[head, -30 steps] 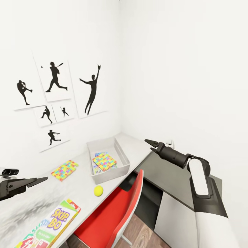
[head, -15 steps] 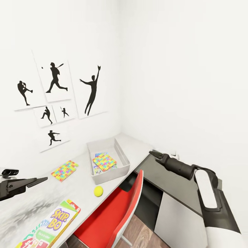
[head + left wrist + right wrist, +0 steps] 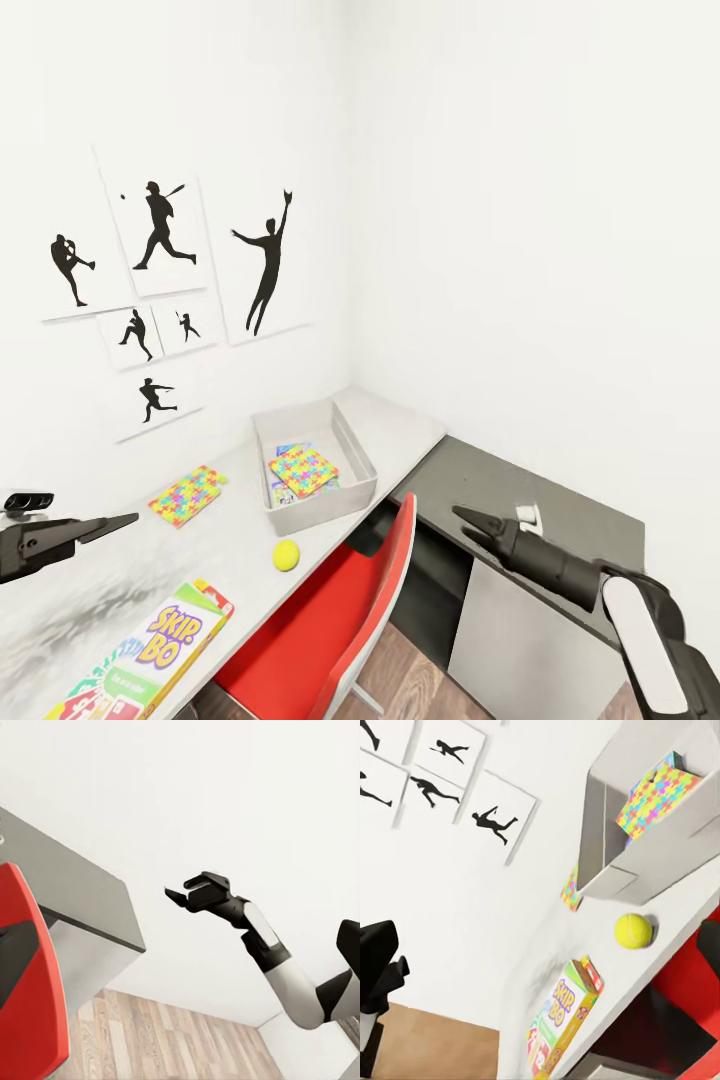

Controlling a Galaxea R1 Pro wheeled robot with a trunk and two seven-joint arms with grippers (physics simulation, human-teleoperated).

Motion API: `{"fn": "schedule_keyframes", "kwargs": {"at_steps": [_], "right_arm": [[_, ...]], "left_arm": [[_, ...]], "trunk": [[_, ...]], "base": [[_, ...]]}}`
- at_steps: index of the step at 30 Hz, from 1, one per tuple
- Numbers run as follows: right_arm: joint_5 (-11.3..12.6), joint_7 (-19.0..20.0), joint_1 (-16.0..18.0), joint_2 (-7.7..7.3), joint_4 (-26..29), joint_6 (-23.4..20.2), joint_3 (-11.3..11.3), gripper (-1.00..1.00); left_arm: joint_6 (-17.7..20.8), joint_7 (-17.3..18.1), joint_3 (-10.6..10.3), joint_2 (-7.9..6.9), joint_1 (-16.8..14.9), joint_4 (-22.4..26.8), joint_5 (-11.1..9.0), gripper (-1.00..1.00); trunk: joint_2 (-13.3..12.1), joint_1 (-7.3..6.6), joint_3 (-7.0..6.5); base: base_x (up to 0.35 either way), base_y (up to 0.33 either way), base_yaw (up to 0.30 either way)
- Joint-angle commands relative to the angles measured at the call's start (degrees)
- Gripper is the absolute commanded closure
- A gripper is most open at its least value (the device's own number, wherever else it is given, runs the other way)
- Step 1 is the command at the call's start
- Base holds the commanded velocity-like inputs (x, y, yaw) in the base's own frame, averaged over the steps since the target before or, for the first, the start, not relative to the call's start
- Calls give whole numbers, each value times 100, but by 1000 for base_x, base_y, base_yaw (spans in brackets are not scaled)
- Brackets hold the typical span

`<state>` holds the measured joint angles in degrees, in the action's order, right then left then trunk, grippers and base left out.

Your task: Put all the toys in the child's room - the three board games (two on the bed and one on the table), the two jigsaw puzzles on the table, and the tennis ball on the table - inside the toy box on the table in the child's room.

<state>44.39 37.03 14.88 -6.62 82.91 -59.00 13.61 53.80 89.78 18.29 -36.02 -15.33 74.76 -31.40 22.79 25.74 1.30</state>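
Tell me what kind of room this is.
Most likely a child's bedroom or playroom: baseball silhouette posters hang over a grey desk that holds a SKIP-BO game, a tennis ball and a toy bin.

White walls [image 3: 520, 200], silhouette posters [image 3: 160, 235] — red chair [image 3: 340, 620], wood floor [image 3: 400, 670]

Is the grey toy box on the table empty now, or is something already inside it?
Not empty. In the head view the toy box holds a jigsaw puzzle lying on something flat and colourful beneath it.
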Motion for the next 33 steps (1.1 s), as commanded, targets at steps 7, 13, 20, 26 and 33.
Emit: {"fn": "schedule_keyframes", "kwargs": {"at_steps": [7,13,20,26,33], "right_arm": [[-40,389,-375,-15,57,404,33,-100],[-37,552,-538,-28,228,522,104,-100],[-43,954,-583,-152,282,569,150,-100],[-44,1110,-590,-249,287,579,162,-100],[-58,1160,-592,-275,287,589,167,-100]], "left_arm": [[40,22,-1,-2,-5,-34,2,-100],[35,22,-1,-2,-5,-81,1,-100],[30,22,-1,-2,-5,-91,-4,-100],[27,22,-1,-2,-5,-93,-1,-100],[26,22,-1,-2,-5,-93,-2,-100]], "trunk": [[13,4,13],[13,4,4],[13,4,-34],[13,4,-71],[13,4,-115]], "base": [[-5,0,0],[-87,0,49],[-106,0,174],[-28,0,202],[-5,0,208]]}}
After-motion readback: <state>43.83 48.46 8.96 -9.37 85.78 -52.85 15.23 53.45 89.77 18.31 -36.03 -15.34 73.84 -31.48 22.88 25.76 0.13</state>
